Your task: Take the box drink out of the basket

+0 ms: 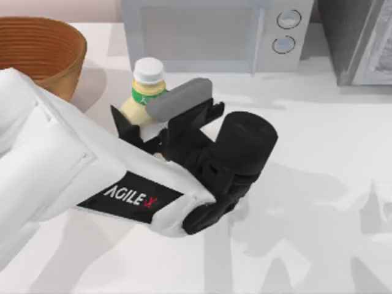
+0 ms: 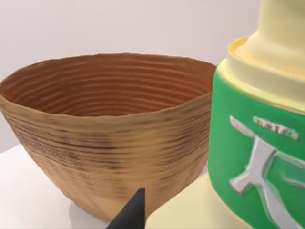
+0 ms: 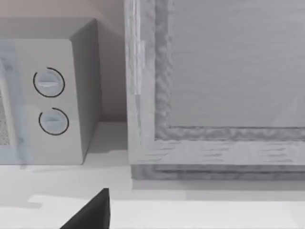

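Box drink (image 1: 143, 92): upright, outside the basket (image 1: 43, 52), between it and the microwave (image 1: 208, 33), over the white tabletop (image 1: 306, 184); whether it touches the surface cannot be told. Left end effector (image 1: 160, 116): clamped on the drink's body, black finger (image 1: 177, 99) below its label. Basket: top-left of the tabletop. Right arm's finger state: cannot tell.

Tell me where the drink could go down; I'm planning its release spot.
Bare tabletop lies right of the left gripper, below the microwave. It is crowded at the top left, where the box drink sits between the basket and the microwave.
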You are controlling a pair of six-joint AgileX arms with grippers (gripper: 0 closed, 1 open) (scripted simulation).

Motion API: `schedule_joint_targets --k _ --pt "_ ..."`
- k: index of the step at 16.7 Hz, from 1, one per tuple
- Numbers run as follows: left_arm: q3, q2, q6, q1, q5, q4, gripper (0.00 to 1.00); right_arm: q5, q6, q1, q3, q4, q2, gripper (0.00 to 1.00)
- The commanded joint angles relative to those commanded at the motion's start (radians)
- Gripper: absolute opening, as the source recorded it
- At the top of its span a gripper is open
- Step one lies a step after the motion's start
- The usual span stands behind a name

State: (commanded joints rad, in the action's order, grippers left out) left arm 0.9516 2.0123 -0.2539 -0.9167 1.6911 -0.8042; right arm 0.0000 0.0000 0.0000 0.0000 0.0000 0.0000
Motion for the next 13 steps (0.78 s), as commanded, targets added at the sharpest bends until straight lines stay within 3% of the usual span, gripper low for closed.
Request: schedule_joint_targets --k 7,13 --pt "0.0 0.0 0.0 0.0 0.0 0.0 0.98 0.0 0.0 0.0 0.0 0.0 0.0 1.0" --pt "0.0 0.0 0.0 0.0 0.0 0.0 1.0 0.0 0.0 0.0 0.0 0.0 0.0 1.0"
